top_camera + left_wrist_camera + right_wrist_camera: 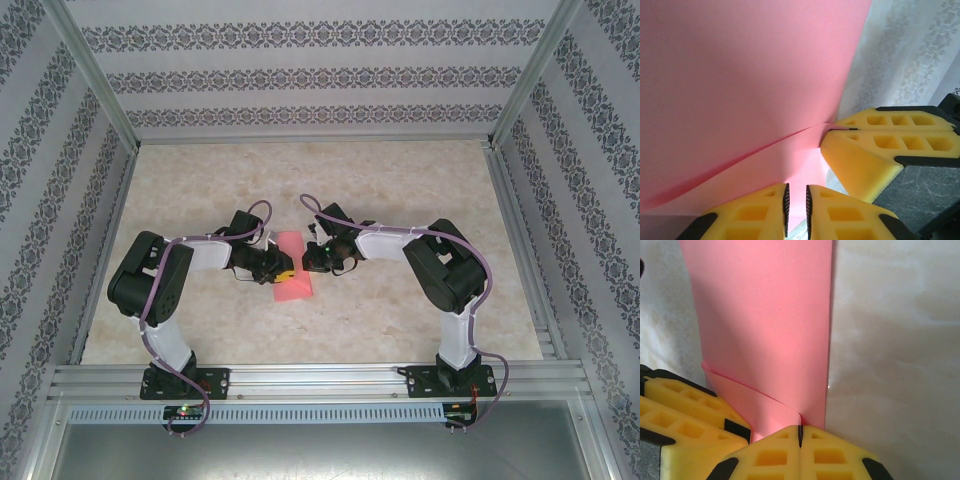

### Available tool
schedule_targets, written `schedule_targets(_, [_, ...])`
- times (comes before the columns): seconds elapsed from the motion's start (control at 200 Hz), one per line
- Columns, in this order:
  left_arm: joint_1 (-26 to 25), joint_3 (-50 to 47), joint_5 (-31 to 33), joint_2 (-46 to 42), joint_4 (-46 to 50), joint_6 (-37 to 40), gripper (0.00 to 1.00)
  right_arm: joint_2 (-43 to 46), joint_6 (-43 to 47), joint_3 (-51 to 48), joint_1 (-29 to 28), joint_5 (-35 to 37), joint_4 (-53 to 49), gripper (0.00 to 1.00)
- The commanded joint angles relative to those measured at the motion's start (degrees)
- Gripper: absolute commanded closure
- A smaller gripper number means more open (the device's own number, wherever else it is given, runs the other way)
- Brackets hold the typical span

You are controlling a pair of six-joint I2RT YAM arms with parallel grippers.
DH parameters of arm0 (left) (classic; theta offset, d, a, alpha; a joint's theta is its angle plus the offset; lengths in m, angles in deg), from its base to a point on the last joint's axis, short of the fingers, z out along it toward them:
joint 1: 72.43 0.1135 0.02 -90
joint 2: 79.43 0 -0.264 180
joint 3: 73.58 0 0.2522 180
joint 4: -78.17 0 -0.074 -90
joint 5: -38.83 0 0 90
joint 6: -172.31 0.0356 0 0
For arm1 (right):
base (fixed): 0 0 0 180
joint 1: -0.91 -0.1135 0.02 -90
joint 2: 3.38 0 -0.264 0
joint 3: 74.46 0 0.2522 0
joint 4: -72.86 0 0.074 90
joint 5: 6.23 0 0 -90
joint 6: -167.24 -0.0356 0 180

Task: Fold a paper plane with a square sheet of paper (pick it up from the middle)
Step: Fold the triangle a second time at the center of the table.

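Lying flat on the marble table [400,200], the pink sheet of paper [765,315] is folded over on itself, so it looks long and thin, not square. It is not a plane yet. It sits right between the two grippers, one on each side of it.

The right gripper [800,432] is squeezed tight shut. The paper stretches away in front of its fingertips. A little flap of the top layer curls up there and slips into the line where the fingers meet, so I think it is pinching that top layer. The left wrist camera shows a thin pink edge going in between those two yellow fingers.

The left gripper [796,200] comes in from the other side. Its fingers are nearly together, with a thin slit between them. Pink shows through the slit, but I cannot tell if it is really nipping the paper or just sitting against it.

Why hold it like this? My guess is that one gripper lifts the loose layer while the other steadies the sheet, so a new fold can be made without the paper sliding.

Both arms are bent at the elbow and reach inward, low over the table. Their wrists point at each other and their tips are close together.
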State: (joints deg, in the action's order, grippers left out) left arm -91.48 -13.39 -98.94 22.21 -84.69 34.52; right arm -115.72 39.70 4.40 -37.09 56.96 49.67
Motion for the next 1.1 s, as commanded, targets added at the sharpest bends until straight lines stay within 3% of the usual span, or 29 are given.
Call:
schedule_targets(0.0, [-0.66,0.72,0.65,1.01,1.28,1.34,0.8,-1.48,0.01,0.98,0.15,0.88,-1.96,0.97])
schedule_targets(0.545, [-1.12,-1.82,3.7,0.75,1.52,-0.28,0.79,-1.92,1.18,2.99,-0.09,0.59,-4.51,0.93])
schedule_targets(0.864, [-1.21,-3.59,5.57,0.21,1.28,-1.23,0.8,4.64,0.94,2.27,2.02,1.31,-6.66,0.78])
schedule_targets(0.999, [-1.17,-4.24,6.32,-0.04,0.92,-1.54,0.82,9.1,1.18,-1.55,1.99,2.73,-7.78,0.8])
schedule_targets(1.099, [-1.17,-4.6,6.94,-0.31,1.01,-1.52,0.83,10.81,0.71,-3.55,0.35,2.44,-7.98,0.87])
